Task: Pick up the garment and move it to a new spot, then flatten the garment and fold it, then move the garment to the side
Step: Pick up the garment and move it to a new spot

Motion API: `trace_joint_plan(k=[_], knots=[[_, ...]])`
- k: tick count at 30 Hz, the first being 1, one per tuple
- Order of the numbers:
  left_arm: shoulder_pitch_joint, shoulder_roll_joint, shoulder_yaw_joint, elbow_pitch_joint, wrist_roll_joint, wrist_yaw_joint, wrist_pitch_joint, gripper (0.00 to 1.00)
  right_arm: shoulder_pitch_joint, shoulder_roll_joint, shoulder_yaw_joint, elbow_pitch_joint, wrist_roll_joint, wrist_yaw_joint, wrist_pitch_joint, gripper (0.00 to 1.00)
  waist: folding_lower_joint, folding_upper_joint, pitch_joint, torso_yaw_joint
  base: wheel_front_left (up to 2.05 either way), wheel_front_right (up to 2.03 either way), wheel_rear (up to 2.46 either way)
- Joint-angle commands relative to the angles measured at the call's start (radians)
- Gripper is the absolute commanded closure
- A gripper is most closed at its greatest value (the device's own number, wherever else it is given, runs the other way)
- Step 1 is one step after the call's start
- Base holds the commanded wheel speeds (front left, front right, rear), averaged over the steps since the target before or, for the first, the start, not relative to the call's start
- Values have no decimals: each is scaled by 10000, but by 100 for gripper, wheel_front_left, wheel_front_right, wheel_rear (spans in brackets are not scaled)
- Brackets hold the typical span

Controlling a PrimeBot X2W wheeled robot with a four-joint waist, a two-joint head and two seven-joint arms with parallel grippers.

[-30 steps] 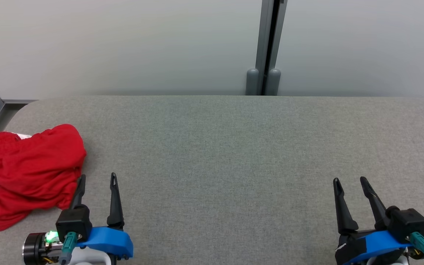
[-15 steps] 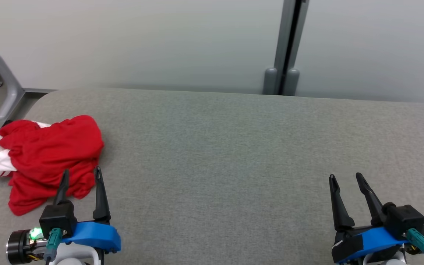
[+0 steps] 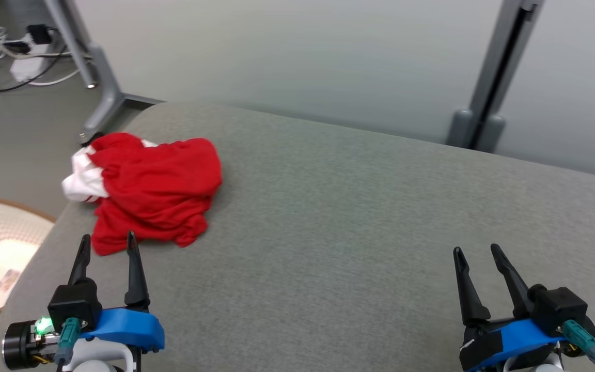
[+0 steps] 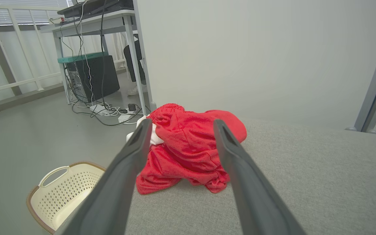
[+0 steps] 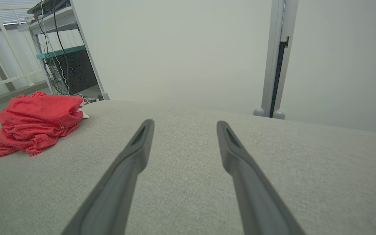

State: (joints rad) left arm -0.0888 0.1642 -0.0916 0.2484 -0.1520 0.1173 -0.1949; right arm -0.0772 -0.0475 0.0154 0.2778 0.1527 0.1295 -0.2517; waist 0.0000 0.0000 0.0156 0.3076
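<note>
While the left gripper [image 3: 108, 237] hovers spread near the red garment [image 3: 158, 186], the right gripper [image 3: 475, 249] gapes empty.

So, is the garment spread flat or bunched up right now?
Bunched up: the garment sits in a crumpled, humped heap on the grey table, its folds overlapping and a white part poking out.

left gripper [image 3: 108, 236]: lower left of the head view, both dark fingers pointing up that view, jaws spread wide, nothing between them | right gripper [image 3: 475, 248]: lower right, fingers pointing up and leaning slightly left, jaws spread wide, empty | both: held low, well apart from each other
</note>
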Motion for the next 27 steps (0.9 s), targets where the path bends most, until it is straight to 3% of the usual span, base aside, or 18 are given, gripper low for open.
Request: trace_joint_plan(k=[1,14,21,27], knots=[[-50,89,2,-61,-51,26,43,0,-80,-53,-19,49,24,22,7,0,0,0,165,418,0,0,0],[247,288,229,-219,-319,184,95,0,-213,-55,225,248,96,22,-34,0,0,0,121,1913,0,0,0],[365,339,335,-295,-427,257,29,0,-300,-55,350,326,57,22,-24,0,0,0,212,1927,0,0,0],[-264,591,598,-342,-647,155,-93,0,-479,-55,412,217,-156,21,138,0,0,0,529,1507,0,0,0]])
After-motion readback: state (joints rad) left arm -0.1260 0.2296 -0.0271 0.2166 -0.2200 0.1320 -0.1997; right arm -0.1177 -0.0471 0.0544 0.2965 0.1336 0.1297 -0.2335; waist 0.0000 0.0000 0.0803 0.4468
